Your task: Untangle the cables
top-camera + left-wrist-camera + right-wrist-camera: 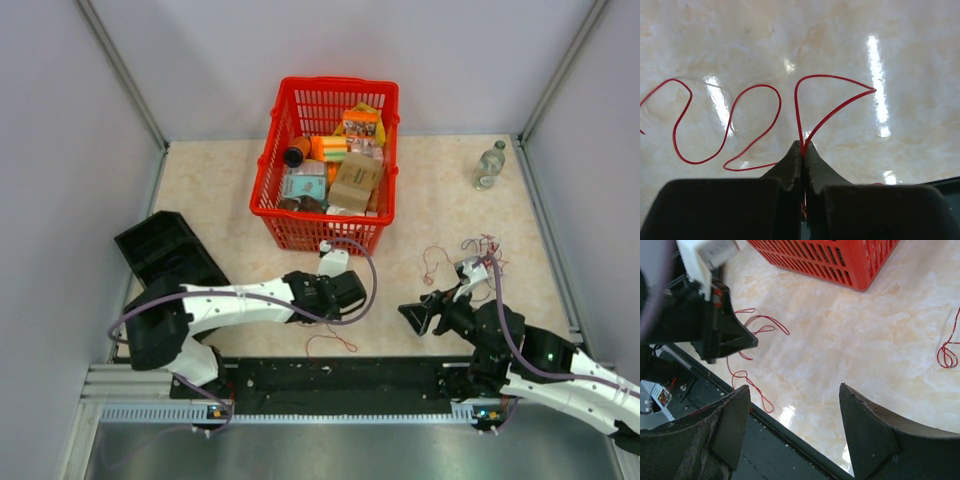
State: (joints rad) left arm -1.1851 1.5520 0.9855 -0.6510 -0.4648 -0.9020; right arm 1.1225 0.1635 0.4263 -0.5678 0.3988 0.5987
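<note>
In the left wrist view my left gripper (803, 146) is shut on a thin red cable (827, 80), pinching it at the fingertips. The cable loops away across the marble tabletop to the left. From above, this gripper (350, 298) sits just in front of the basket, and the red cable (335, 345) trails toward the near edge. A small tangle of red, dark and whitish cables (482, 248) lies at the right, with a loose red loop (432, 262) beside it. My right gripper (413, 308) stands open and empty between the two, its jaws (795, 400) wide above the table edge.
A red plastic basket (320, 232) full of packaged goods stands at the back centre. A clear bottle (488, 165) stands at the back right. A black bin (165, 250) lies at the left. A black rail (340, 375) runs along the near edge.
</note>
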